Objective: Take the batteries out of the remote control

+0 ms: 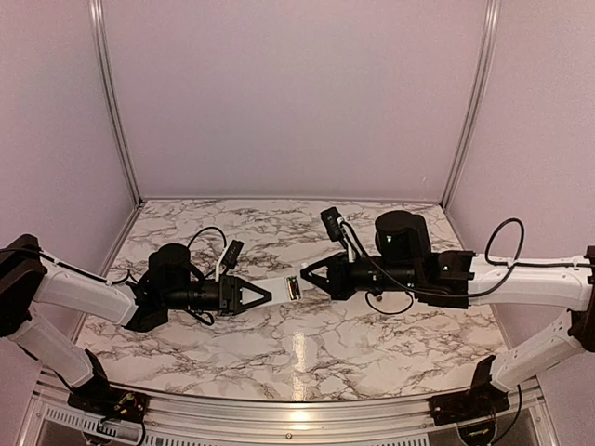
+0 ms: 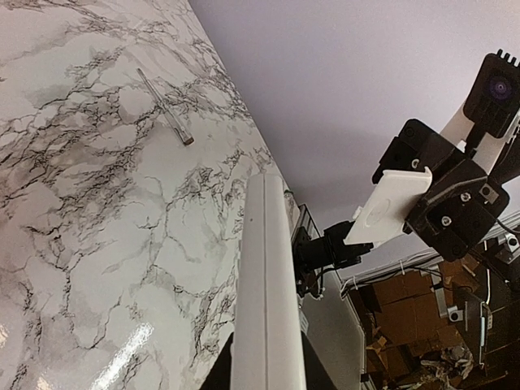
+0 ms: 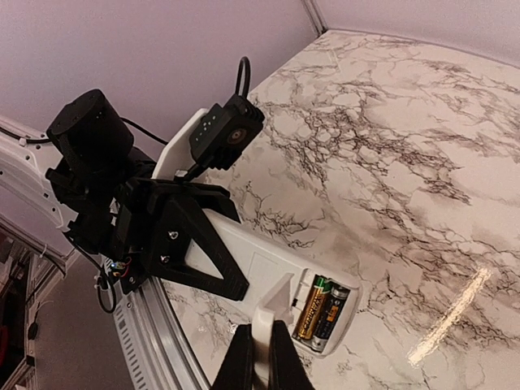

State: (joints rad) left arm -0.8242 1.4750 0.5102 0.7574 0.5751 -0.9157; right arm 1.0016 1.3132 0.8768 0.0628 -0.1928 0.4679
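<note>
Here left gripper [image 1: 268,294] clamps remote control [image 1: 284,289]; right gripper [image 1: 304,277], seemingly, its cover [image 2: 388,207].

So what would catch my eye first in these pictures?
Mid-table, the left gripper clamps the white remote control, while the right gripper pinches its detached battery lid. In the open compartment the batteries lie side by side, one gold, one dark. A thin pale rod lies on the marble table.

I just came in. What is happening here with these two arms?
The left gripper holds the remote control by one end. The right gripper pinches the battery cover, which is off the remote. Both batteries lie side by side in the open compartment, not yet taken out.
</note>
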